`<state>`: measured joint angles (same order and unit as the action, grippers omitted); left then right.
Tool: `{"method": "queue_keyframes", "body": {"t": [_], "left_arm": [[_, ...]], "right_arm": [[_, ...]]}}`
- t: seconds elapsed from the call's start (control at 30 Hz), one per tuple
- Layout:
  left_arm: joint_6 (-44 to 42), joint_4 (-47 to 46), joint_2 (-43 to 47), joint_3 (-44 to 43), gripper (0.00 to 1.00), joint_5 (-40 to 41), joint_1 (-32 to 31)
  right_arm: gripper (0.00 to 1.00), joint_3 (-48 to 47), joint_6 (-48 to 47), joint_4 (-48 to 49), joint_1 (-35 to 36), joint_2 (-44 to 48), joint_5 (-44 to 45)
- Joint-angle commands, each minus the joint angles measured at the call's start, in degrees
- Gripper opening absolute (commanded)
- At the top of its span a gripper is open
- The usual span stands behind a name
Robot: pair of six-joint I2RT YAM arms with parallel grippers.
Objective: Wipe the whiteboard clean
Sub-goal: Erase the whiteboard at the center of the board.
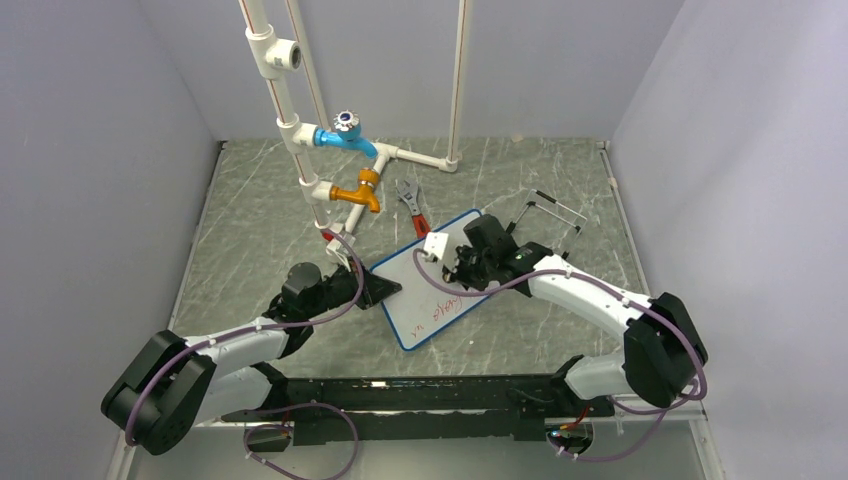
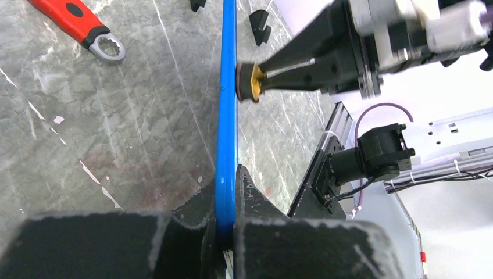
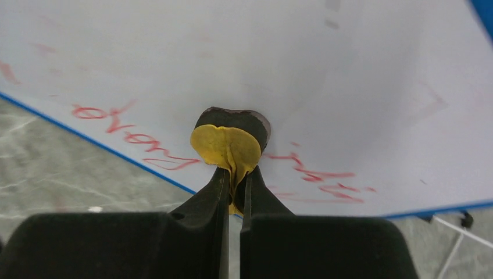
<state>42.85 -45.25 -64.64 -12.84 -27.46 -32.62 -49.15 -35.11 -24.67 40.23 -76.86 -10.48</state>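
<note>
The board (image 1: 412, 285) sits tilted mid-desk (image 1: 250, 230), with the L jaws clamped on its blue edge. The R jaws pinch a yellow pad (image 3: 227, 145) against the face. Upper face looks wiped, faint smears only. Red writing (image 3: 142, 139) remains along the lower edge, so approx. half done.
</note>
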Motion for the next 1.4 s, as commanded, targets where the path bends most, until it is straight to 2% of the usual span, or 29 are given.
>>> {"method": "queue_keyframes", "body": {"t": [0.0, 0.17, 0.33, 0.5, 0.87, 1.03, 1.23, 1.3, 1.37], "left_arm": [[0.96, -8.62, 1.04, -0.59, 0.0, -6.03, -0.66], [0.86, -8.22, 1.68, -0.24, 0.0, -5.67, -0.62], [0.66, -7.52, 2.24, -0.12, 0.0, -5.13, -0.64], [0.74, -7.33, 1.99, -0.19, 0.0, -5.06, -0.63], [1.15, -8.4, 0.51, -0.55, 0.0, -5.64, -0.59], [1.36, -8.41, 1.1, -0.19, 0.0, -5.46, -0.6], [1.39, -7.09, 1.17, -0.63, 0.0, -5.22, -0.62], [1.74, -7.65, 0.78, -0.7, 0.0, -5.55, -0.58], [1.8, -7.74, 0.68, -0.66, 0.0, -5.87, -0.59]], "right_arm": [[0.0, -0.25, 2.77, 6.01, -3.65, 1.8, 5.21], [0.0, -0.42, 0.59, 2.99, -3.27, 1.27, -0.38], [0.0, -0.37, -3.14, -0.49, 2.58, 0.14, -4.57], [0.0, -0.74, -3.92, -0.98, 6.42, -1.8, -3.54], [0.0, -0.43, 3.55, 6.55, -2.89, 0.72, 7.51], [0.0, -0.41, 1.28, 3.48, -2.4, 0.58, 1.55], [0.0, -0.97, -2.47, -1.25, 1.7, 0.57, -6.77], [0.0, -1.32, -1.42, -0.63, 1.8, 0.33, -6.26], [0.0, -1.44, 1.39, 2.36, 0.75, 0.34, -2.02]]}}
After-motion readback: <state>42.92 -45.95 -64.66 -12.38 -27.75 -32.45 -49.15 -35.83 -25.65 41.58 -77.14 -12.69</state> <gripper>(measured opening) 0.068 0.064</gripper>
